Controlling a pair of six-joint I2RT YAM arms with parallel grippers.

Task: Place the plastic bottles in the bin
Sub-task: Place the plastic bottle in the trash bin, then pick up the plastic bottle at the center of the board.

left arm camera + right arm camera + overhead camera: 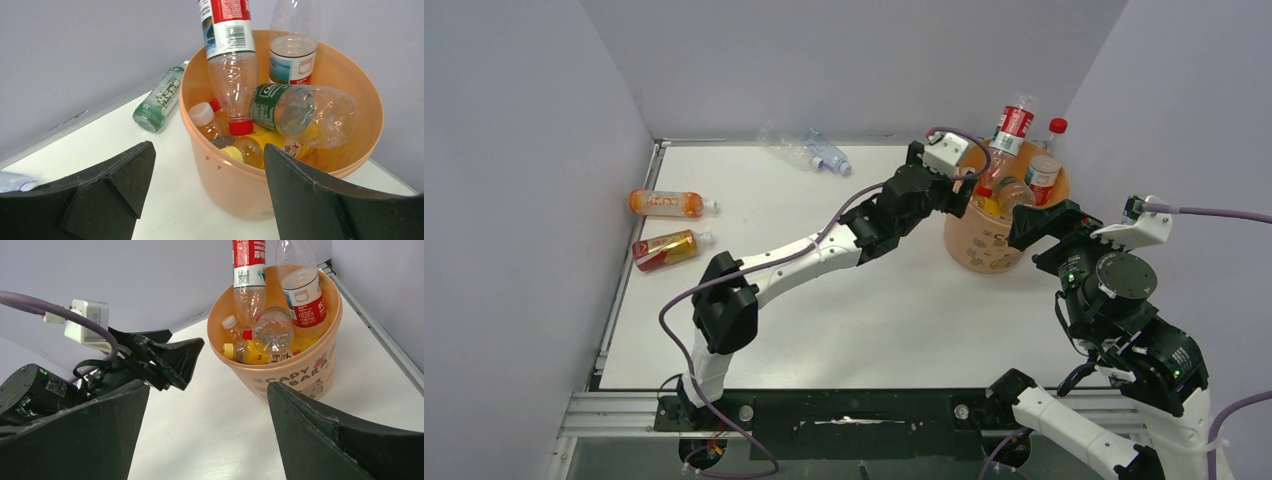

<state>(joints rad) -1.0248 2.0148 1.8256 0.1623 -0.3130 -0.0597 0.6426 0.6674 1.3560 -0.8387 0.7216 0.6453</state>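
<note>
Left gripper (209,150) and right gripper (207,385) gape wide, empty. Lift the left straight off the round pale-orange plastic bin (980,250), likely toward the orange plastic bottle (664,203) at mid-left.

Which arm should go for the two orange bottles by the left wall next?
Left. The orange bottles lie on its side; the left gripper is open and empty. The right gripper sits beyond the bin.

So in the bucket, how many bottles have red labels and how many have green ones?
Red label: 2, the upside-down bottle and the bottle behind it
Green label: 1, the lying bottle
Total: 3 in the bin; the ones lower down are too hidden to tell.
</note>
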